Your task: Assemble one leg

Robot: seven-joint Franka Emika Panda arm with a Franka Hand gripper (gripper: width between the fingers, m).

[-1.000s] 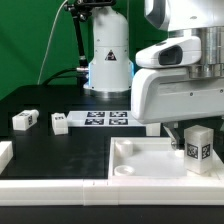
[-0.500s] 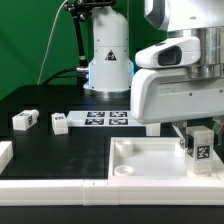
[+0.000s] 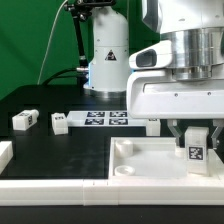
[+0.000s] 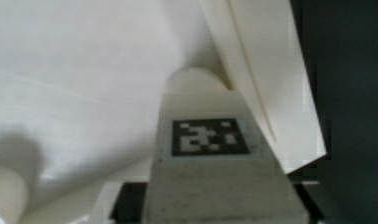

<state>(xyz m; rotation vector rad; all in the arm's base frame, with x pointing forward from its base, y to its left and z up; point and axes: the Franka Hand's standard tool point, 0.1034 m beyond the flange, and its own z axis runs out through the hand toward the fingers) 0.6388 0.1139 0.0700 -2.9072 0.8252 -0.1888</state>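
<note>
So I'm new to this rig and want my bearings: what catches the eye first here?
The big white gripper fills the exterior view's right, its fingers closed on a tagged leg held upright over the white panel. In the wrist view, that leg stands close to the panel's raised rim. Two more legs lie on the black table at the exterior view's left, beside the marker board.

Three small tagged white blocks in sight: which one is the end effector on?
The leg standing upright over the panel, at the exterior view's right, between the end effector fingers. The other two blocks lie untouched on the black table at the left.
</note>
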